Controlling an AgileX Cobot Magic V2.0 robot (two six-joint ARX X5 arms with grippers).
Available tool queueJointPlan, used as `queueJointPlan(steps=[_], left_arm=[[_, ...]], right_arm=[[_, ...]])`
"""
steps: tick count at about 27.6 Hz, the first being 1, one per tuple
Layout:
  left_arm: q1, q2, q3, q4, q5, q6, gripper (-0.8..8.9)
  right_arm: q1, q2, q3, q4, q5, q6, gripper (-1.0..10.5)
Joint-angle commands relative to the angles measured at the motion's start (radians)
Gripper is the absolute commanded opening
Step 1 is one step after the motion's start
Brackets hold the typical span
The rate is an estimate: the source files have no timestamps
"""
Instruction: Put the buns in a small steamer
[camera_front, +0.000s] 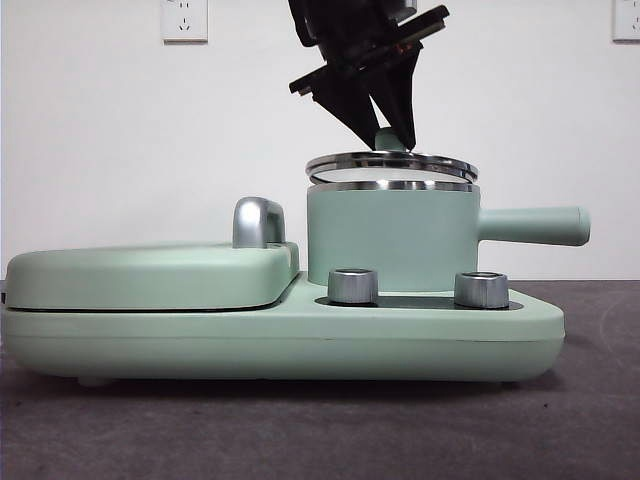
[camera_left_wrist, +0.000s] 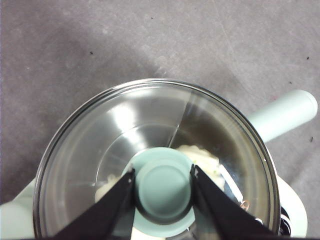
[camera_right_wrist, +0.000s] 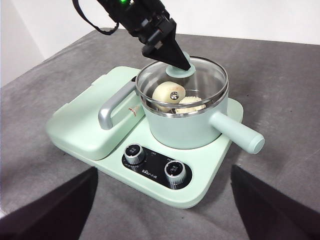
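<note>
Front view shows the left gripper (camera_front: 396, 140) reaching down from above the small steamer (camera_front: 390, 240), its black jaws angled inward and pinching the green knob (camera_front: 390, 137) of the lid (camera_front: 392, 165). The lid sits tilted just over the steamer's steel rim, seemingly a little raised on one side, though from this low angle contact is hard to judge. In the left wrist view the two jaws press against opposite sides of the knob (camera_left_wrist: 163, 192), with the glass lid (camera_left_wrist: 100, 150) spread beneath them.

Inside the steamer, seen through the glass, lie the buns (camera_right_wrist: 175, 97): the smooth one (camera_right_wrist: 167, 92) and the ribbed one (camera_right_wrist: 192, 104) just beside it, touching. The steamer's long handle (camera_right_wrist: 237, 132) points away from the flat grill plate (camera_right_wrist: 85, 120) beside it. Both stand on the mint-green cooker base (camera_right_wrist: 210, 180), with two knobs (camera_right_wrist: 134, 152) in front of the steamer.

The right gripper (camera_right_wrist: 160, 210) waits well apart from the steamer, its jaws spread wide.
</note>
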Motion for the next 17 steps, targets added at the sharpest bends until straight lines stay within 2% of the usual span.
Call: queueJointPlan(steps=[1, 17], left_arm=[[-0.014, 0.016, 0.045, 0.03, 0.005, 0.007, 0.15], [-0.018, 0.074, 0.045, 0.01, 0.008, 0.0, 0.15]], right_arm=[[0.009, 0.001, 0.006, 0.01, -0.003, -0.011, 4.2], [0.009, 0.001, 0.006, 0.01, -0.007, -0.01, 4.2]])
